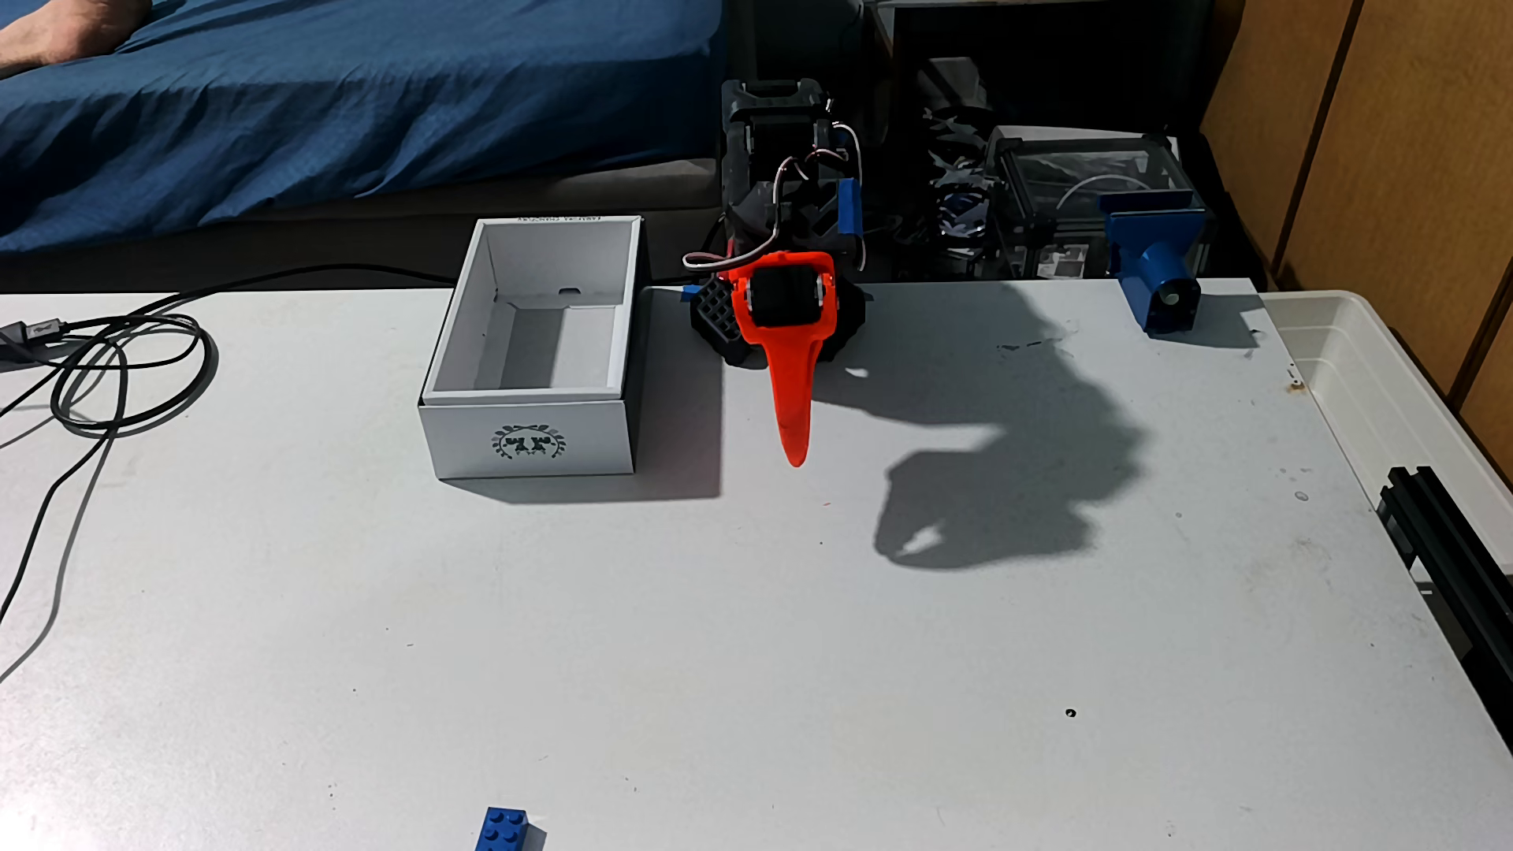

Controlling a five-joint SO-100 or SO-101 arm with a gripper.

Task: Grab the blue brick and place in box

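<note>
— Where do we see the small bright blue plastic brick with round studs (502, 829)?

— In the fixed view it lies on the white table (737, 638), at the very bottom edge, a little left of the middle. It is partly cut by the frame. Nothing touches it.

— And the white rectangular cardboard box with the dark green wreath emblem (530, 442)?

— It stands open near the far edge of the table, left of the arm, well apart from the brick. We see nothing lying inside on its floor.

— What about the gripper (794, 446)?

— The orange gripper hangs just right of the box and points down toward the table, its tip in the air above the surface. We see one long orange finger facing us. The other finger is hidden behind it, so we cannot tell if the jaws are apart or together. We see nothing held at its tip.

— Other things?

— A black cable (123, 368) lies coiled at the left, a blue printed mount with a round hole (1158, 270) stands at the far right, and a translucent white plastic tub (1384, 384) sits beside the right edge of the table.
</note>
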